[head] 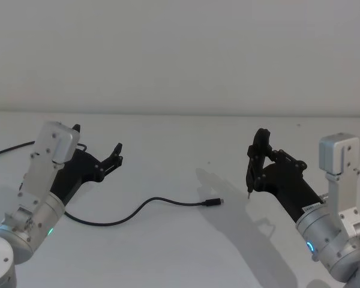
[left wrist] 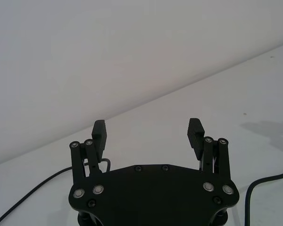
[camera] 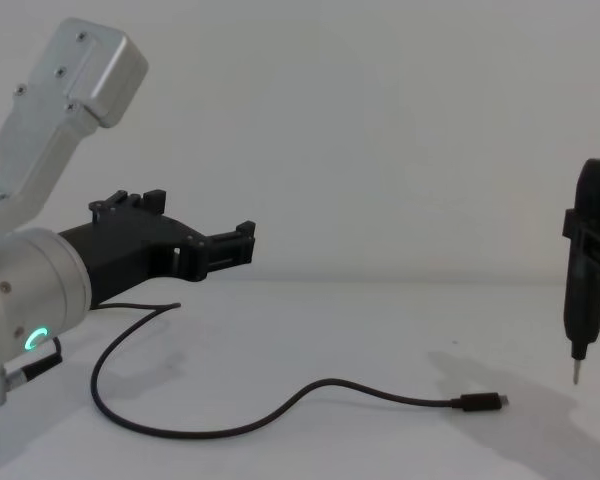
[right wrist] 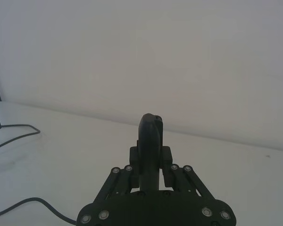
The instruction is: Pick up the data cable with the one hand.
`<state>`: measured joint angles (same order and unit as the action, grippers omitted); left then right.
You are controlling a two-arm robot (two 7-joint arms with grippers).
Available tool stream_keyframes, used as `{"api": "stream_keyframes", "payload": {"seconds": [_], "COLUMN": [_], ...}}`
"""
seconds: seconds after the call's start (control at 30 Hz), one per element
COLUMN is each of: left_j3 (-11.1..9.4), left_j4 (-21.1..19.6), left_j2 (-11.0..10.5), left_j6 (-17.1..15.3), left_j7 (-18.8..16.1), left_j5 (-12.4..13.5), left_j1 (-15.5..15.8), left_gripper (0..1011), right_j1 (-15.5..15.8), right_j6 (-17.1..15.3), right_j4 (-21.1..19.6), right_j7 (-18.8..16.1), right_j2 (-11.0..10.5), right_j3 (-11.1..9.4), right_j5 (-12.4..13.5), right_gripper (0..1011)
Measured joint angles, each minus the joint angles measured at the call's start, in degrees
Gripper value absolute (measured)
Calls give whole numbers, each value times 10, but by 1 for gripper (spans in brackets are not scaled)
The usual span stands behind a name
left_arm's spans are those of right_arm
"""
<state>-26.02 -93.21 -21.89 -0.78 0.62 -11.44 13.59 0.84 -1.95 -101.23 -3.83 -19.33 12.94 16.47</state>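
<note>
One data cable (head: 168, 200) loose on table (head: 168, 258)

One data cable (head: 162, 200) is lying on the single bench (head: 180, 258), and it is ending in one plug (head: 213, 202). Two hands are hanging over that bench: the left hand (left wrist: 147, 128) and the right hand (head: 259, 165). The left hand is showing two fingers (left wrist: 100, 134), spread wide with nothing between them. The right hand is clamping one slim black tool (camera: 580, 320), which is carrying one pointed metal tip (camera: 578, 375). Two silver wrists are showing, the left wrist (camera: 40, 290) and the right wrist (head: 333, 237), and each is glowing with one lit ring: a green ring (camera: 35, 338) on the left, a bluish ring (head: 311, 246) on the right.
</note>
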Motion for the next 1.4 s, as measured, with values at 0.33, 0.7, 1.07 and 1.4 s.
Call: {"api": "stream_keyframes", "payload": {"seconds": [0.33,0.7,1.07,1.4], "left_j3": [0,0,-2,-11], "left_j4": [0,0,2,11], "left_j2": [0,0,0,-5], "left_j6": [0,0,-4,-24], "left_j7": [0,0,13,69], "left_j5": [0,0,-3,-21], "left_j1": [0,0,6,32], "left_gripper": [1001,1001,1001,1001], "right_j1": [0,0,0,0], "right_j6": [0,0,0,0], "right_j4": [0,0,0,0], "right_j7": [0,0,0,0], "right_j2": [0,0,0,0], "right_j3": [0,0,0,0], "right_j5": [0,0,0,0], "right_gripper": [274,275,274,275]}}
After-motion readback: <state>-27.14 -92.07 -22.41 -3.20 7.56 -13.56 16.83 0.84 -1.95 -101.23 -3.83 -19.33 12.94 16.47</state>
